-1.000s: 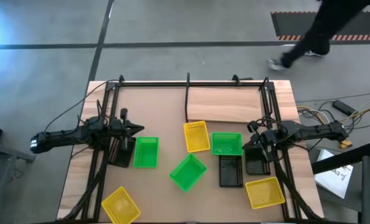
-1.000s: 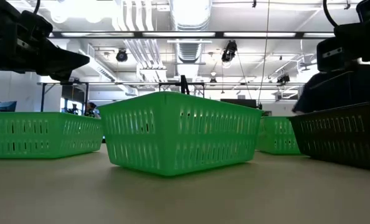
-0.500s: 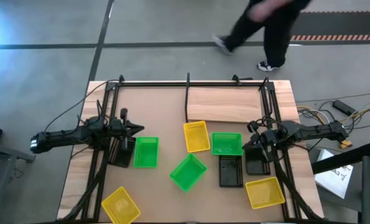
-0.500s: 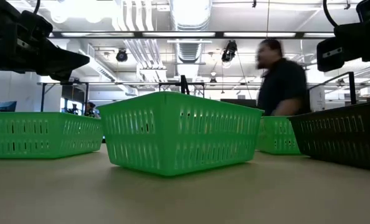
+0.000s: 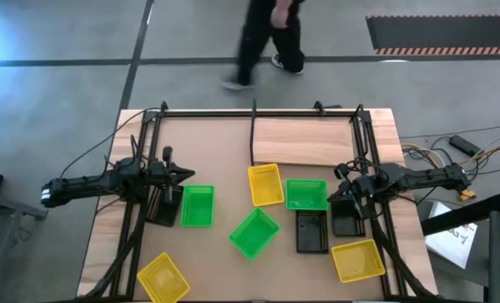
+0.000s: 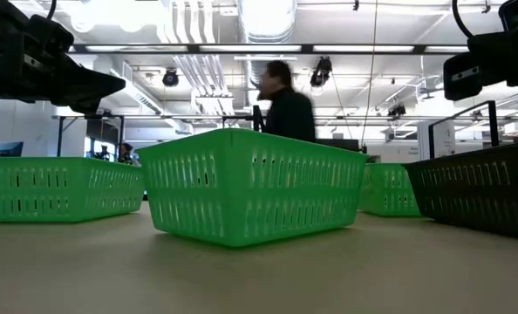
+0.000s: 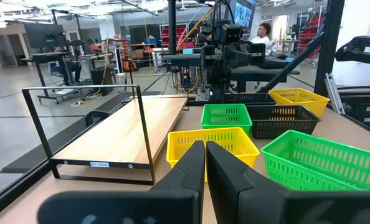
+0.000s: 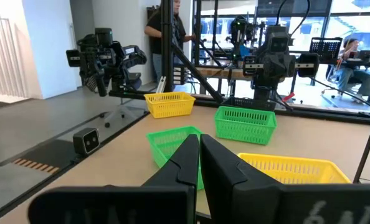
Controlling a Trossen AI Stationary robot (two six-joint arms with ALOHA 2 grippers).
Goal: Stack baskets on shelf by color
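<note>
Overhead, we log the tabletop (image 5: 107, 244) first, with the pale shelf (image 5: 305, 139) lying at its far side inside thin black posts and carrying no baskets. Both arms reach in from the sides: the left gripper (image 5: 185, 174) hangs just beside the far end of a green basket (image 5: 197, 206), and the right gripper (image 5: 341, 191) sits at the edge of another green basket (image 5: 305, 194). We see each pair of fingers pressed together and holding nothing, confirmed in the two wrist views (image 7: 205, 163) (image 8: 196, 157). Loose baskets are scattered across the near half of the table: a third green basket (image 5: 254, 232) turned at an angle in the middle, a yellow basket (image 5: 265, 184) just in front of the shelf, a yellow basket (image 5: 358, 259) near the right front, and a yellow basket (image 5: 162, 277) at the left front corner. We also note a black basket (image 5: 311, 230) just in front of the right-hand green one. A person (image 5: 267, 38) walks on the floor beyond the table.
</note>
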